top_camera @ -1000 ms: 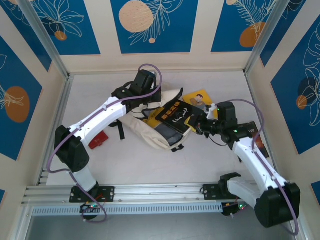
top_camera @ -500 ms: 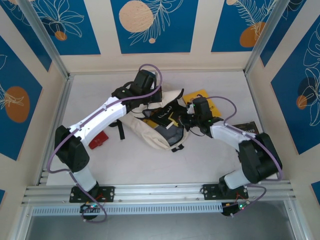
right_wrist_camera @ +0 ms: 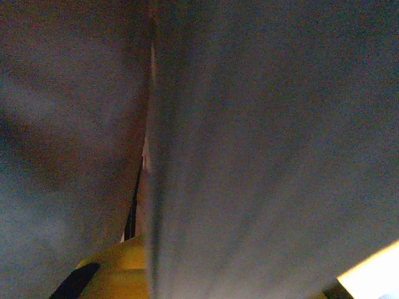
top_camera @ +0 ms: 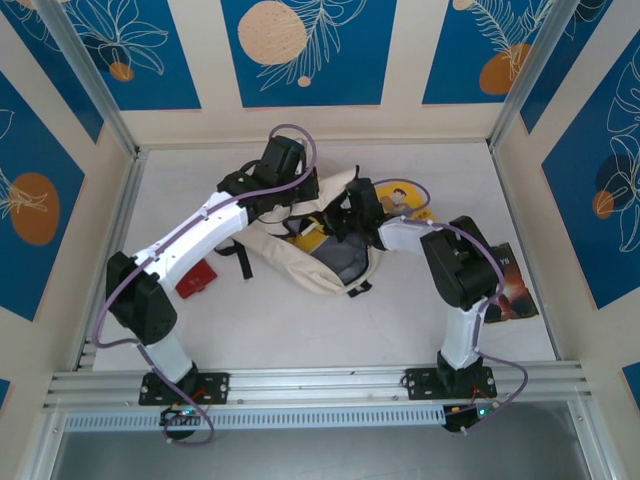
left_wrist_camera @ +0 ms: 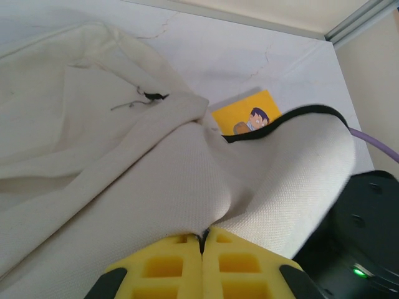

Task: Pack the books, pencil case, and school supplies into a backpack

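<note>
Lying flat on the table point(top_camera: 300, 335), the backpack point(top_camera: 300, 265) has its long axis on a slant, and its mouth opens toward the right gripper point(top_camera: 340, 220).

Left gripper point(left_wrist_camera: 201, 235): yellow fingers point(left_wrist_camera: 165, 265) pressed together, pinching a fold of cream canvas at the tips. The fold rises from there into a raised flap with a dark zipper edge point(left_wrist_camera: 293, 114) just ahead and to the right of the fingertips.

Right gripper: reaches into the mouth, directly across from the left gripper, the two close together. On its wrist view one yellow finger point(right_wrist_camera: 118, 268) sits low against a dark, blurred grey surface pressed up near the lens. The jaws are nearly closed, most likely gripping something; cannot tell what.

Contents: grey lining is visible inside the mouth, and a yellow patch point(top_camera: 318, 240) sits just below the right gripper. Cannot tell what it is.

Yellow book point(top_camera: 402, 197): flat on the table just behind the right gripper, outside the bag. From the left wrist it shows past the flap, ahead of the fingertips.

Brown book point(top_camera: 505, 292): flat on the table, well apart from both grippers, beside the right arm's elbow.

Red block point(top_camera: 197, 280): under the left forearm, near the bag's black strap point(top_camera: 240, 258).
</note>
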### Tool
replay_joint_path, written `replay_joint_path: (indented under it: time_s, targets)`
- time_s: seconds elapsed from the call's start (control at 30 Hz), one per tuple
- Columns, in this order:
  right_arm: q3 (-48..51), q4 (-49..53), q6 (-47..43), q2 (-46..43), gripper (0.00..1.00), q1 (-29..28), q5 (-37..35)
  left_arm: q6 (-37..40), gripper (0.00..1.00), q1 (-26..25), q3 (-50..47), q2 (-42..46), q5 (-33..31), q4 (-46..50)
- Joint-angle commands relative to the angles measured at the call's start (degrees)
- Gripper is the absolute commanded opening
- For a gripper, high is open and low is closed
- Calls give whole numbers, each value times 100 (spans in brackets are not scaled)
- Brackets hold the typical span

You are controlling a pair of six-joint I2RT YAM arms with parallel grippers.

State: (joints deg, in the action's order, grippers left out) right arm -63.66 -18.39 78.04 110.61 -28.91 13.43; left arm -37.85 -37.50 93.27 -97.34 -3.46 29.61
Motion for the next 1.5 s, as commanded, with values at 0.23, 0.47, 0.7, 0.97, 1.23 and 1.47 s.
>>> replay_joint_path:
  time_s: [0.23, 0.47, 0.7, 0.97, 1.23, 1.47]
  targets:
    - [70, 1044, -76, -373, 66, -46, -136, -254, 0, 206, -131, 303, 214, -222]
    - [992, 1779, -377, -1675, 75, 47, -240, -283, 0, 325, -355, 320, 280, -272]
    - [1935, 2926, -963, -3106, 73, 114, -1072, -108, 0, 482, -806, 455, 347, -166]
    - [1800, 4152, -1925, -4050, 76, 657, -2159, 823, 0, 946, -1279, 793, -366, 639]
    - [842, 4414, -3070, -3039, 75, 1544, -1961, 1397, 2, 1412, -1659, 1363, -264, 608]
    - [-792, 5119, -4155, -1166, 72, 1871, -2281, 1138, 70, 1407, -1914, 1598, 831, 494]
